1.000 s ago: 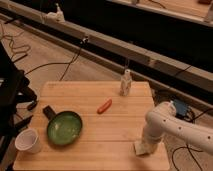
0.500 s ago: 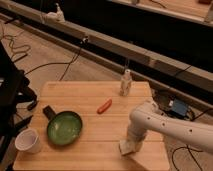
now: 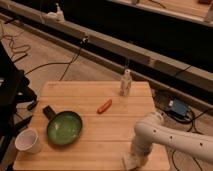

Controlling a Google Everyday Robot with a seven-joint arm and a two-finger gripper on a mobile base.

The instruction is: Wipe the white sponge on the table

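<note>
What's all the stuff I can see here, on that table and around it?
table: one, light wooden planks, centre of view.
pan: one, green inside with a dark handle, left part of the table.
paper cup: one, white, upright at the table's near left corner.
hot dog: one, reddish orange, lying near the middle of the table.
small bottle: one, white, upright near the table's far edge.
white sponge: one, off-white, at the near edge under the hand, mostly hidden.
cables: several, dark, on the floor behind.
blue box: one, on the floor right of the table.
arm: one, white, from the right.
hand: one, white, down at the near edge.
</note>
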